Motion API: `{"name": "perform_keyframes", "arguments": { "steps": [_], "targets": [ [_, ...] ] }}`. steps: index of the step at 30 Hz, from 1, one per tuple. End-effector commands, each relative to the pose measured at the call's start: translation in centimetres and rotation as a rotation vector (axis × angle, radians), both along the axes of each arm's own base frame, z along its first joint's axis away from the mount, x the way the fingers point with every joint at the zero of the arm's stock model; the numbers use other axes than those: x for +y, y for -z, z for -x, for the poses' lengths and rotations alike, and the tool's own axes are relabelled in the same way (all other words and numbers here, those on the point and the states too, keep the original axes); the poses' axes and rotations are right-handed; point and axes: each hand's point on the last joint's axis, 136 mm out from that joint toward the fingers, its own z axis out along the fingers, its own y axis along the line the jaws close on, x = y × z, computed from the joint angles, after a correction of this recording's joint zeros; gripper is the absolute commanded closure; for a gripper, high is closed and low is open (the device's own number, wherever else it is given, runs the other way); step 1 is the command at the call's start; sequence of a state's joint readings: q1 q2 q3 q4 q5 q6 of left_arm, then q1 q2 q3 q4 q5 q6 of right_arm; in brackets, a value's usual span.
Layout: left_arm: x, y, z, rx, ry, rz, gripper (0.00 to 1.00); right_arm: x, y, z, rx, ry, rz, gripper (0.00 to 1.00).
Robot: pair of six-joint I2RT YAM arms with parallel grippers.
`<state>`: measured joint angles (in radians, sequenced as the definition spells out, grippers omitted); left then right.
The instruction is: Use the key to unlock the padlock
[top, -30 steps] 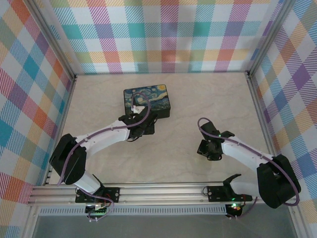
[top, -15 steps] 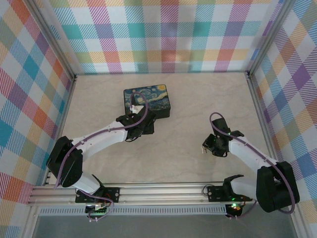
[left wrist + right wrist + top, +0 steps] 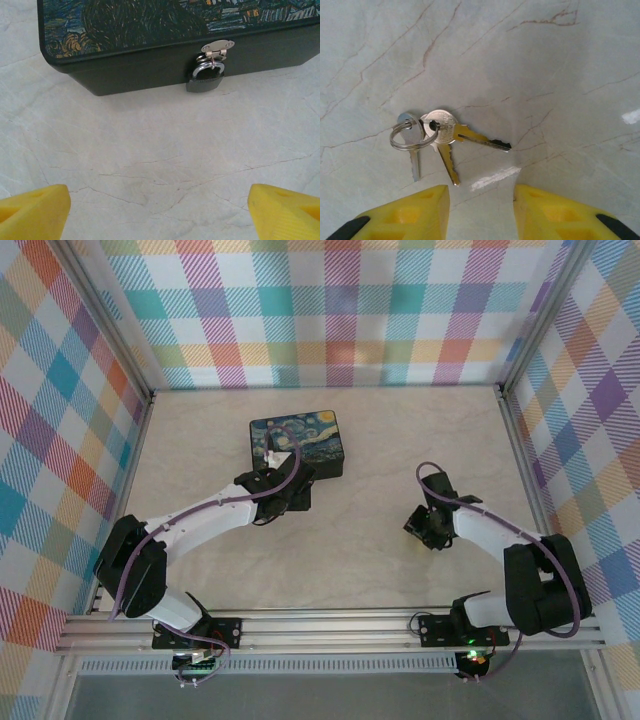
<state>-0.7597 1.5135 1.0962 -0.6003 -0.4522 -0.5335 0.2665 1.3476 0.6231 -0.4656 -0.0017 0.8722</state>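
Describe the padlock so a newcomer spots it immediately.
Find the dark box with the swirly blue-yellow night-sky lid on the pale table. On its side wall, a silver hasp sits at the lid edge. The small dark grey padlock hangs from it, the only thing on that wall.

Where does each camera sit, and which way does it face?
Top external: above and behind the bases, looking down on the table; left arm and right arm show.
Left wrist: low, facing the front of the painted box and the padlock; left pincer open at bottom corners.
Right wrist: looking down at the keys; right pincer open at bottom edge.
Shared: top external and left wrist both show the painted box.
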Motion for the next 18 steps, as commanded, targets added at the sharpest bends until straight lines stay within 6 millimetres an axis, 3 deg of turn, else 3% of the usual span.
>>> {"name": "perform_keyframes", "arguments": {
  "steps": [1, 10, 18],
  "targets": [
    [0.0, -1.0, -0.1, -0.020, 0.011, -0.013, 0.09, 0.2, -0.9, -0.9, -0.030, 0.020, -0.026, 0.62],
    [-0.2, -1.1, 0.0, -0.015, 0.017, -0.002, 0.09, 0.6, -5.0, -2.7, -0.139, -0.183, 0.026, 0.58],
    [-0.1, -1.2, 0.6, 0.000, 0.016, 0.022, 0.09, 0.7, -4.3, -4.3, -0.073, -0.371, 0.112, 0.57]
  ]
}}
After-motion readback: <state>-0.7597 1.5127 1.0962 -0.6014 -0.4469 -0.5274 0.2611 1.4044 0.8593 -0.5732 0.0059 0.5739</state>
